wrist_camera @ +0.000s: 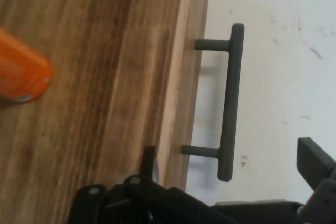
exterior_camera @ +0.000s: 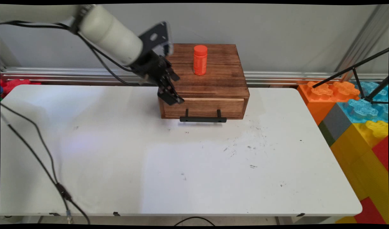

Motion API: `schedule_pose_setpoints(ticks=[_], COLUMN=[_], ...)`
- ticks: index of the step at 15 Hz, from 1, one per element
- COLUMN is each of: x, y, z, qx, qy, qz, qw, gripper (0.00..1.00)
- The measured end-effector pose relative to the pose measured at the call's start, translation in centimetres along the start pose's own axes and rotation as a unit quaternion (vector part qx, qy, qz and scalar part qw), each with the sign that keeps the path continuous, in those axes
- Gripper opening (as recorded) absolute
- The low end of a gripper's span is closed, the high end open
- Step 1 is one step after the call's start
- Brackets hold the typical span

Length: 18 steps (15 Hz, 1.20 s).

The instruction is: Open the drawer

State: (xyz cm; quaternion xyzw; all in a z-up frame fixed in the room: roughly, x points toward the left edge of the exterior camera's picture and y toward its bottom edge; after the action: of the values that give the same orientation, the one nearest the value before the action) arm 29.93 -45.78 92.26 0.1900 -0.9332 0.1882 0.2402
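Hovering over the front left corner of the wooden drawer box (exterior_camera: 210, 76), the gripper (exterior_camera: 172, 95) points down with its 2 fingers spread wide and nothing between them. Just below and to its right, on the closed drawer front, is the black bar handle (exterior_camera: 203, 119), its long axis running left to right along the box's face. An orange bottle (exterior_camera: 200, 59) stands upright on the box top, farther back and apart from the hand. Everything sits on the white table (exterior_camera: 149, 165).
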Motion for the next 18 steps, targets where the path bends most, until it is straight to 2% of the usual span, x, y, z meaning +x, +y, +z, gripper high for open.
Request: schedule_pose_setpoints(ticks=[3,8,18], x=[0.7,1.1,1.7], y=[0.4,1.3,3.0], z=[3.8,8.2,13.3], qx=[-0.012,-0.033,-0.060], qy=[-0.022,-0.042,-0.052], qz=[0.014,0.036,0.075], qw=[0.9996,0.9979,0.9941], gripper=[1.00,1.00,1.00])
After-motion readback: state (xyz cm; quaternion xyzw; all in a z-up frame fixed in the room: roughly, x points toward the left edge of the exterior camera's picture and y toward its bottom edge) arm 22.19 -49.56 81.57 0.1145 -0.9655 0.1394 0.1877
